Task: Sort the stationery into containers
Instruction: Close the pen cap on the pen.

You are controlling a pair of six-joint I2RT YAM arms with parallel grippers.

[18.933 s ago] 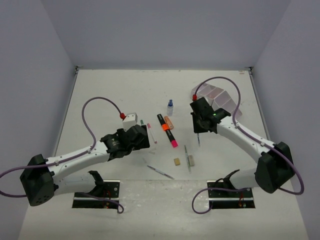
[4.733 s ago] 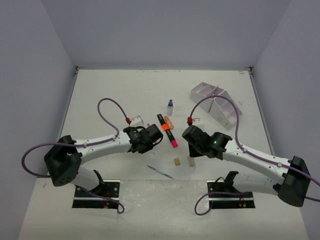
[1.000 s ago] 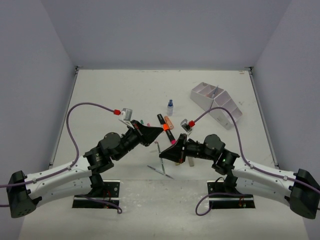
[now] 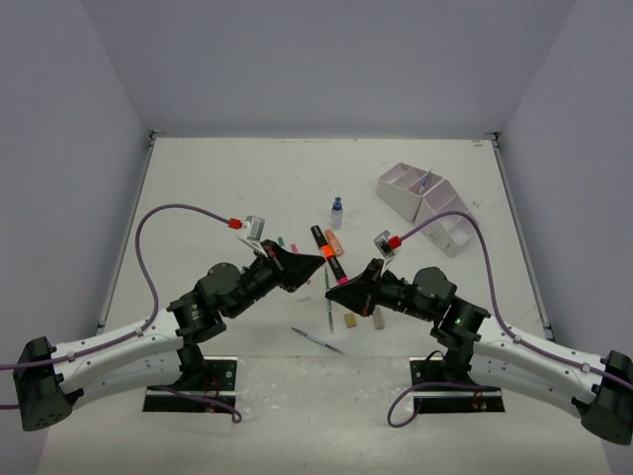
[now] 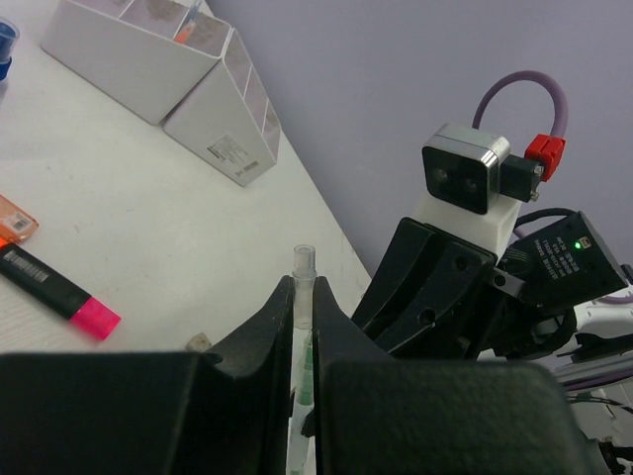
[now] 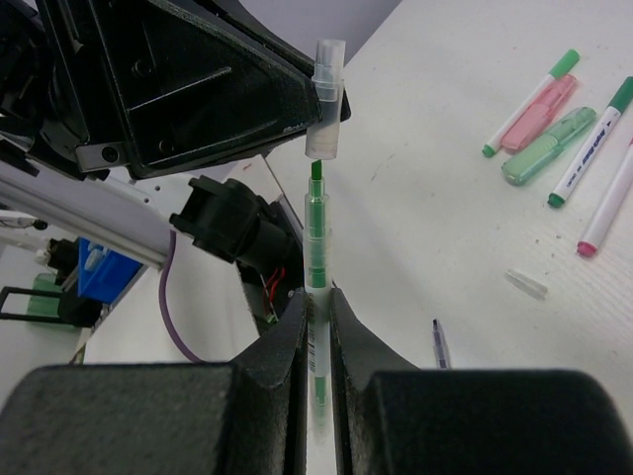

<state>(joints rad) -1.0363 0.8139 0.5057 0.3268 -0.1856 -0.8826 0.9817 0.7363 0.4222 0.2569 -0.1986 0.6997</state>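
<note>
My right gripper [image 6: 316, 297] is shut on a thin green pen [image 6: 316, 228], which stands above the table's middle [image 4: 329, 307]. My left gripper [image 5: 303, 289] is shut on a clear pen cap [image 5: 303, 263]. The cap [image 6: 326, 109] sits right at the pen's bare green tip. Both grippers meet tip to tip over the table, left [image 4: 318, 265] and right [image 4: 333, 287]. The white containers [image 4: 425, 203] stand at the far right, with some items inside.
On the table lie a black marker with orange and pink [image 4: 331, 255], a blue-capped bottle [image 4: 336, 210], two erasers [image 4: 350, 320], a thin pen [image 4: 316, 339], pink [image 6: 539, 111] and green [image 6: 547, 146] highlighters, and a loose clear cap [image 6: 524, 284].
The right gripper has moved up and to the left with the green pen, bringing its tip to the cap. The left arm has also moved up.
</note>
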